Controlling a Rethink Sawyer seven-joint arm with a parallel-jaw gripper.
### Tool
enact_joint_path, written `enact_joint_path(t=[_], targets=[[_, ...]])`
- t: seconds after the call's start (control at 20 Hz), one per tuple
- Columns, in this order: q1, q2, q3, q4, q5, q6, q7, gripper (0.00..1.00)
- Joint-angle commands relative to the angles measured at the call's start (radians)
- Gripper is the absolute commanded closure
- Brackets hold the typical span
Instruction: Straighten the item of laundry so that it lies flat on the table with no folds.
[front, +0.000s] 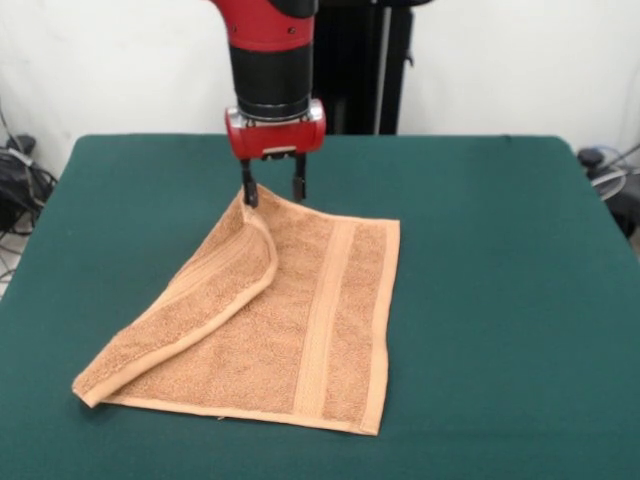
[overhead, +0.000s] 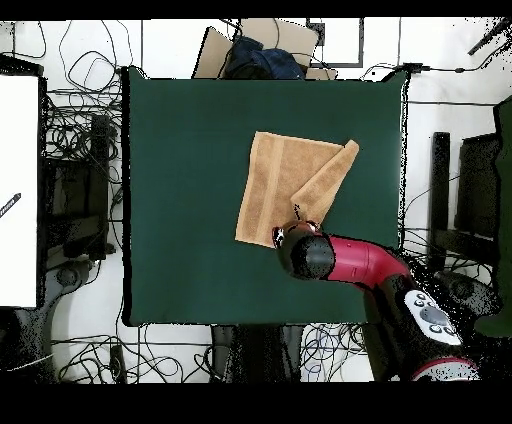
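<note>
**greenfelt_fan:** Going left to right in the front view: the folded-over flap of the towel (front: 190, 310) is seen first. It runs as a long diagonal strip from the low corner, well away from the hand (front: 272, 187), up to a point right beneath it. To the right of that, the rest of the cloth is spread flat on the tabletop (front: 500, 300), woven band and all.

**sawyer_lurker:** And the hand? Is anything held?

**greenfelt_fan:** The two fingers (front: 247, 190) are set wide apart, tips down at the towel's top corner where the fold begins. One finger looks to be touching the cloth edge. Nothing is really pinched between them.

**sawyer_lurker:** So what's the next move going to hinge on?

**greenfelt_fan:** Probably the fold axis. The flap's long line stretches away from the hand, so the doubled layer would likely need to be dragged sideways across that line, out over bare felt, not along it. The overhead view shows the same: the flap lies slanted along one side of the cloth, away from the hand.
</note>
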Motion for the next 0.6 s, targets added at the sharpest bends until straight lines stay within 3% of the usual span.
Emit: enact_joint_path(t=[0.05,0.6], targets=[[0.015,0.008,0.046,0.029,0.041,0.004,0.167,0.0],[-0.012,0.032,0.03,0.011,0.039,-0.007,0.168,0.0]])
